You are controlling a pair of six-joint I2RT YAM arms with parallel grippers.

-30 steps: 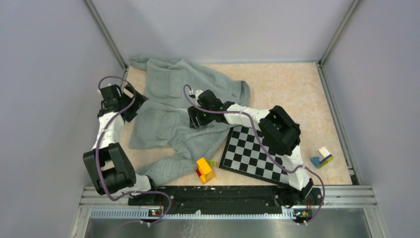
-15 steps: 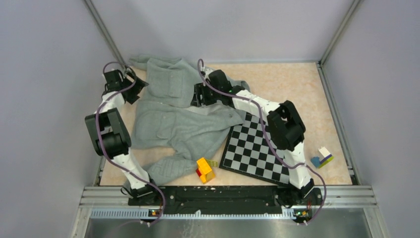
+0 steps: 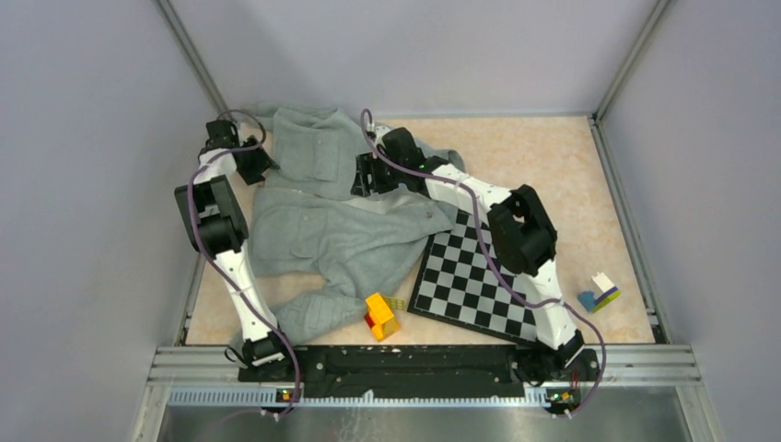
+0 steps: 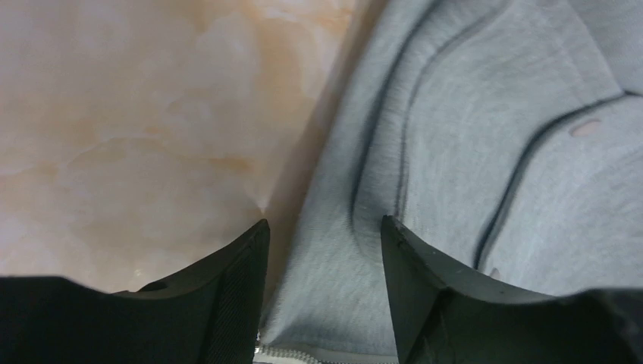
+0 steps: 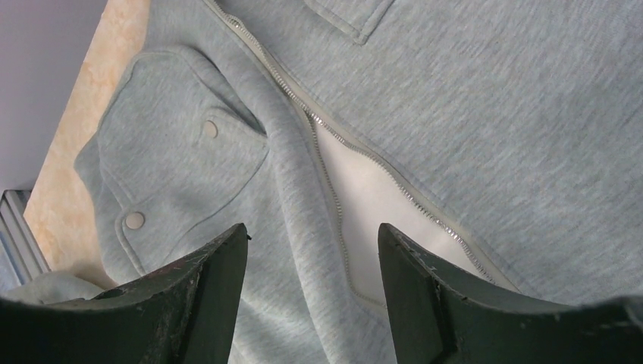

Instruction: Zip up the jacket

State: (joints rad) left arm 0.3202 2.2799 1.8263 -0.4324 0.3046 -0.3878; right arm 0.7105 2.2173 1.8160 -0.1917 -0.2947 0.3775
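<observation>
The light grey jacket lies rumpled over the left half of the table, its front partly unzipped. My left gripper is at the jacket's far left edge. In the left wrist view it is open, with the jacket's edge and a bit of zipper between the jaws. My right gripper hovers over the jacket's middle. In the right wrist view it is open and empty above the open zipper and white lining, beside a snap pocket.
A black-and-white chessboard lies right of the jacket, its corner under the cloth. A yellow and red block sits at the jacket's near edge. A blue, white and yellow block is at the near right. Walls enclose the table.
My left gripper has moved further back along the jacket's left edge. My right gripper has moved from the jacket's middle toward the back, and the jacket has been pulled flatter.
</observation>
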